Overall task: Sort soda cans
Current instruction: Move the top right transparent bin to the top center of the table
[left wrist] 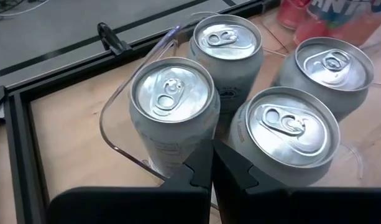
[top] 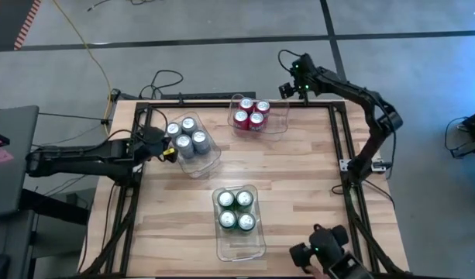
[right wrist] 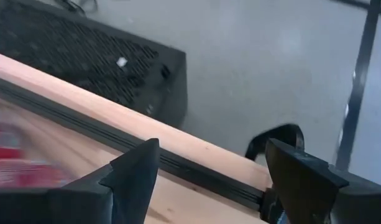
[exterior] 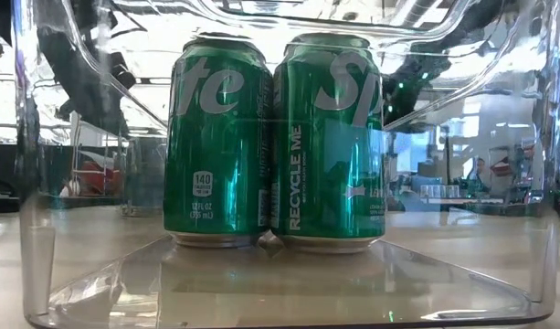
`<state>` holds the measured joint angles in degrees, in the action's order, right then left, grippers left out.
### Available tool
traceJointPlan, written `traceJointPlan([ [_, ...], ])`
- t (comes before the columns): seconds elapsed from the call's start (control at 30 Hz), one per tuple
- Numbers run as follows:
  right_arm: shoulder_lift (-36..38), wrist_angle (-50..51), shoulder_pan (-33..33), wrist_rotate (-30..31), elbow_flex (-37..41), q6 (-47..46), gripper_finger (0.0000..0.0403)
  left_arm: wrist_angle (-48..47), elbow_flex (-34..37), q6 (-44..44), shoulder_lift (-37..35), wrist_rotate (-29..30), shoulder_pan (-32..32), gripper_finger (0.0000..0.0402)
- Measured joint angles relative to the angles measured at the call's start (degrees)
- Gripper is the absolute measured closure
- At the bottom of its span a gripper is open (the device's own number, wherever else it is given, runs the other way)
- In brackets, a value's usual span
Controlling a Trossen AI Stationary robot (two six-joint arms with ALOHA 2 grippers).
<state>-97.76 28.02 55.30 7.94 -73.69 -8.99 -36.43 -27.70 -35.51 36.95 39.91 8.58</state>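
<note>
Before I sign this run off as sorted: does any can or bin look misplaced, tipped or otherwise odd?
No can stands out. The silver cans, red cans and green cans each stand upright, four to a clear bin, colours unmixed. Only the silver cans' bin sits askew to the table edges.

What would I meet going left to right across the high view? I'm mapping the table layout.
left gripper → silver-grey cans → green cans → red cans → right gripper
</note>
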Motion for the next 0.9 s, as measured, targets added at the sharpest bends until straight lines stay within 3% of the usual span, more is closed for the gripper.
traceJointPlan([
  [0.4,-5.48,4.29,-0.90,-0.37,0.00,1.74,0.0117,-0.32,0.00,-0.32,0.00,1.12,-2.29,0.0400],
  [0.73,-5.29,12.25,-7.35,-0.20,0.39,2.72,0.0117,-0.34,0.02,-0.32,0.00,0.63,-2.77,0.0400],
  [0.9,-3.03,12.88,-11.07,-0.60,4.44,1.73,0.0117,-1.77,0.02,-0.81,0.00,-0.57,-2.93,0.0400],
])
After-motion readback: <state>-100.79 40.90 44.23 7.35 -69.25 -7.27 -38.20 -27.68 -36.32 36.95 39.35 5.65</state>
